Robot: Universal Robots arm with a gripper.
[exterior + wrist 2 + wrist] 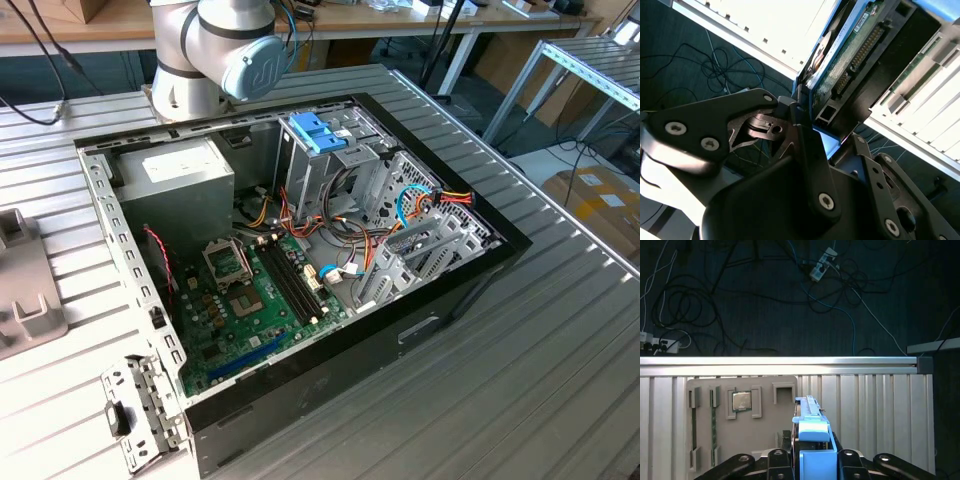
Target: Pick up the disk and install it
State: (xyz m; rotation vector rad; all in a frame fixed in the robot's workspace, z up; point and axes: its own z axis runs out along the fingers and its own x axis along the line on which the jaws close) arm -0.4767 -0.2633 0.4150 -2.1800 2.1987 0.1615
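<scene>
Grips the disk (812,432) edge-on, black jaws clenched around it at its light-blue rails.

Holds it upright at the edge of a pale grey parts tray (740,381) lying on the ribbed metal table (875,410), near a processor chip (742,401) seated in that tray, as seen in the first wrist view. Presents, in the second wrist view, the disk's green circuit-board face and a row of connector pins, pinched between the jaws. Cannot tell whether its lower edge touches the tray. Takes in, from the exterior view, an open computer case (380,340) on the table, with a green motherboard (250,300), a grey power-supply box (185,185), a metal drive cage (330,175) topped by a blue plastic tab (318,130), and the arm's base (215,50) behind the case.
</scene>
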